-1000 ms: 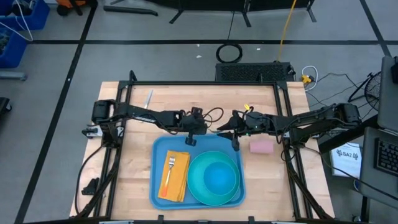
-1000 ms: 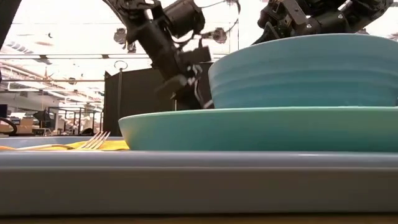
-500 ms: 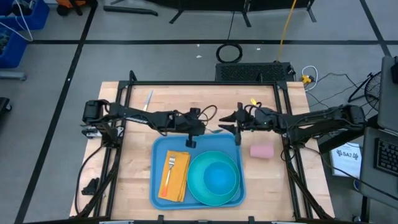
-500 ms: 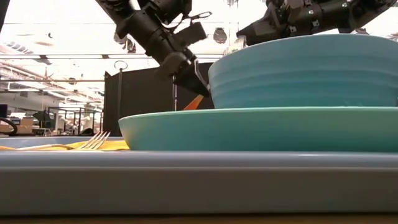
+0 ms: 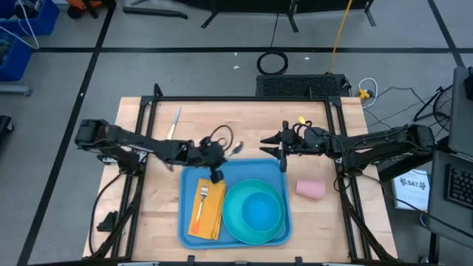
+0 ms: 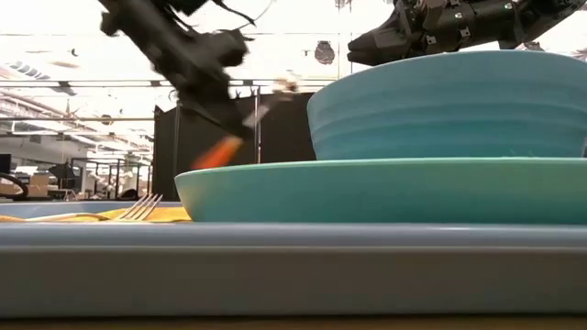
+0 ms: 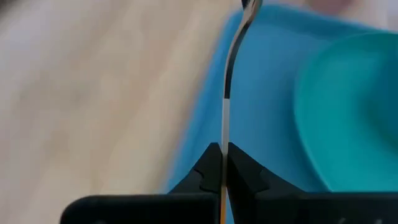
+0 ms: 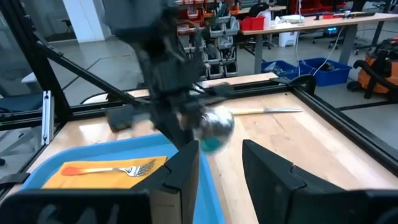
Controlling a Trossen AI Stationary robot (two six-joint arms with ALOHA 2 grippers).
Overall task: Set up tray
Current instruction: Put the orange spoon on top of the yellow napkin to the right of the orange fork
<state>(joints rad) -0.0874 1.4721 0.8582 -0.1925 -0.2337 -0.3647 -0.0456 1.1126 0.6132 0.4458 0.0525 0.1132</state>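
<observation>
1. The large flat light-blue rectangular plastic tray (image 5: pixel 190 177) sits at the near middle of the pale wood counter (image 5: pixel 159 192). It holds a round teal plate (image 5: pixel 275 225) with a teal bowl (image 5: pixel 259 209) on it, and beside them a yellow-orange napkin (image 5: pixel 212 214) with a metal fork (image 5: pixel 202 198) lying on top.
2. The left hand (image 5: pixel 215 158) is over the tray's far-left corner, fingers pressed together on a thin metal spoon (image 7: pixel 229 62). In the left wrist view the handle runs straight out from between the pads, and the bowl end points over the tray.
3. The right hand (image 5: pixel 281 148) hovers just beyond the tray's far edge, fingers spread and holding nothing.
4. A pink cylindrical cup (image 5: pixel 310 189) lies on its side on the counter right of the tray, and a metal knife (image 5: pixel 175 120) lies at far left. Both are off the tray, so setup looks unfinished.
5. Risks:
   - The pinch is narrow and partway along the handle, so the spoon could pivot or slip out.
   - A low descent could catch the tray rim or shove the napkin and fork.
   - The two hands are near each other, so a reach by the right one could clip the left.
</observation>
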